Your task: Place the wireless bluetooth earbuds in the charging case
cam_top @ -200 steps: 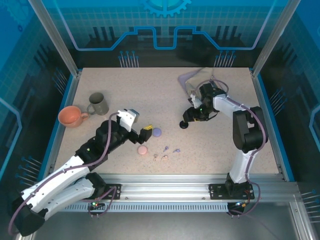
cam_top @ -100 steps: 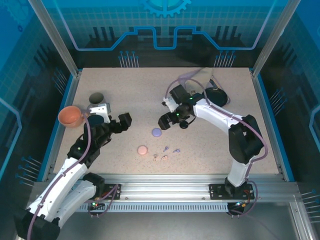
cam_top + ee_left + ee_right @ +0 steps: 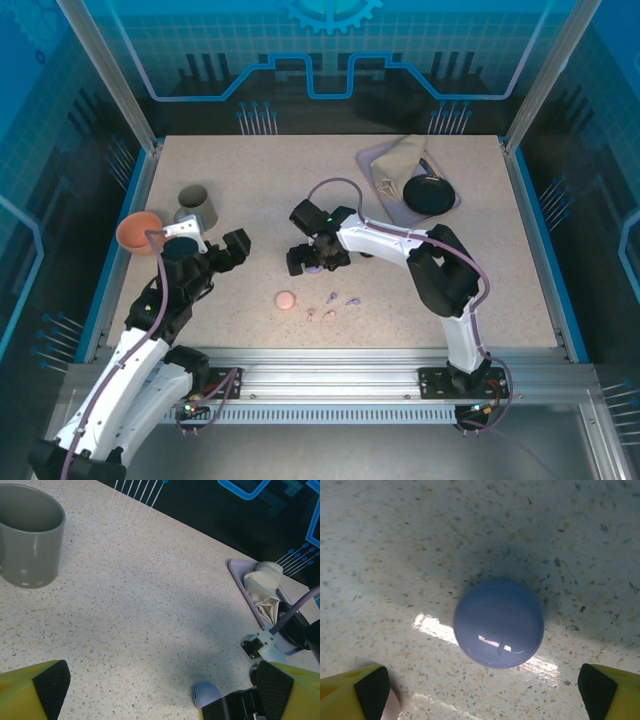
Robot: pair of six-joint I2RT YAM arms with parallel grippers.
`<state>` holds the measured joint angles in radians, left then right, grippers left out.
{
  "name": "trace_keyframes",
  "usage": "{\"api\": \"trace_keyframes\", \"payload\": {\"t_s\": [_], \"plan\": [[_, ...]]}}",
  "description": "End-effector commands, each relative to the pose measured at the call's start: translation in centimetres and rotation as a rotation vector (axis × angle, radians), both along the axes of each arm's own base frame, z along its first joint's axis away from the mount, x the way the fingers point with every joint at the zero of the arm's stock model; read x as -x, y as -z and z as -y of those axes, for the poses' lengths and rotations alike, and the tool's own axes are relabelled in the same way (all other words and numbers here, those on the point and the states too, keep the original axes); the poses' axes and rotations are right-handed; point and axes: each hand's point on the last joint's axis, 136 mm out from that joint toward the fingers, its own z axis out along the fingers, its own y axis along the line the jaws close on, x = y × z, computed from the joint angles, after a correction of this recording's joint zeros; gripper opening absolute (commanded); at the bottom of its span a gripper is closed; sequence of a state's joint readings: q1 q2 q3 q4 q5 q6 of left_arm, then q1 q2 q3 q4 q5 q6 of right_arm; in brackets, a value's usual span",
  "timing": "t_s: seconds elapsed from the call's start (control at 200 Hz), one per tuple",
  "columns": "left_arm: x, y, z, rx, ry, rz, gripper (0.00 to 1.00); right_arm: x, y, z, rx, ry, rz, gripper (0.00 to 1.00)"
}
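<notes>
Top external view: at the far left an orange cup (image 3: 138,232) sits beside a grey mug (image 3: 193,205). Just right of them the left gripper (image 3: 226,254) hangs over the speckled table (image 3: 260,180), jaws spread wide with nothing between them. The left wrist view shows its two pads well apart over bare surface. Nearer the front edge lies a round pink case (image 3: 285,300). Right of it the earbuds (image 3: 330,312) lie loose on the table in a small scatter — two pale pink, two lavender — apart from either case. Just behind them the right gripper (image 3: 314,262) is lowered over a lavender case (image 3: 498,624). In the right wrist view its fingers (image 3: 370,690) stand wide on either side of the closed case, not touching it. In the far right corner a tray (image 3: 372,160) holds a crumpled cloth (image 3: 400,158) and a round black object (image 3: 428,193).
</notes>
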<state>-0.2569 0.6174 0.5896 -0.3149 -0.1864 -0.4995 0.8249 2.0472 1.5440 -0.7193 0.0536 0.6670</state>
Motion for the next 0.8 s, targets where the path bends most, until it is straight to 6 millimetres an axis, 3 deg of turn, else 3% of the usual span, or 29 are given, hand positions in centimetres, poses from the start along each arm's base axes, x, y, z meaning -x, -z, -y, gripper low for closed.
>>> {"api": "trace_keyframes", "payload": {"t_s": [0.0, 0.16, 0.45, 0.795], "plan": [[0.5, 0.7, -1.1, -0.005, -0.052, -0.018, 0.99, -0.2, 0.5, -0.2, 0.034, 0.081, -0.017, 1.0], [0.6, 0.5, -1.1, -0.02, -0.043, -0.006, 0.99, 0.1, 1.6, -1.5, 0.045, 0.042, -0.04, 0.98], [0.7, 0.5, -1.2, -0.033, -0.042, -0.004, 0.99, -0.7, 1.5, -3.2, 0.049, -0.061, -0.01, 0.9], [0.7, 0.6, -1.3, -0.037, -0.046, -0.006, 0.99, -0.6, 1.3, -2.6, 0.125, -0.217, 0.034, 0.86]]}}
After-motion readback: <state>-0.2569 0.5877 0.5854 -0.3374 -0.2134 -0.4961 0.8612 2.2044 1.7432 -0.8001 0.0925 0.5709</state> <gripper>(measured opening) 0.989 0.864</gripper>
